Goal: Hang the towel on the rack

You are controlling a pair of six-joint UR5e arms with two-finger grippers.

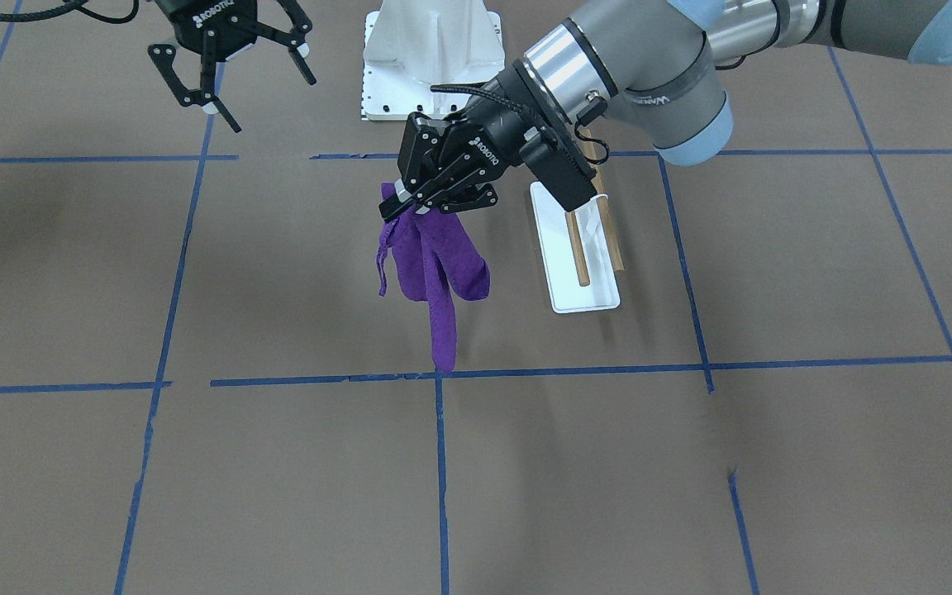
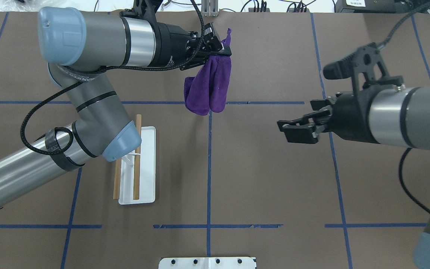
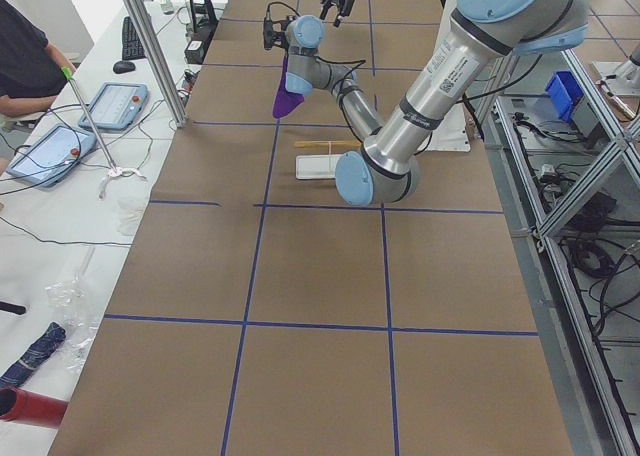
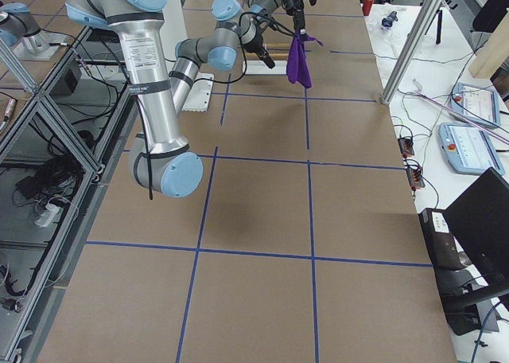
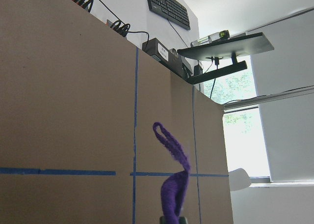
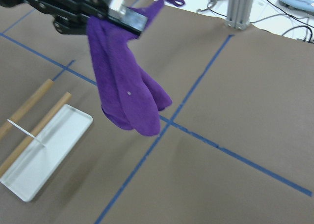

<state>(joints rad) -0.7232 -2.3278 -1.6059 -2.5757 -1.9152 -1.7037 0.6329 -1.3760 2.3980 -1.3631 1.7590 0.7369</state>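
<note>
My left gripper is shut on the top edge of a purple towel, which hangs free above the table. The towel also shows in the overhead view, the right wrist view and the left wrist view. The rack stands apart from the towel, beside and partly under my left wrist: two wooden dowels over a small white tray. It also shows in the overhead view and the right wrist view. My right gripper is open and empty, held in the air away from the towel.
The white bolted robot pedestal stands at the robot's edge of the table. Blue tape lines cross the brown tabletop. An aluminium post stands at the far table edge, with cables and tablets beyond it.
</note>
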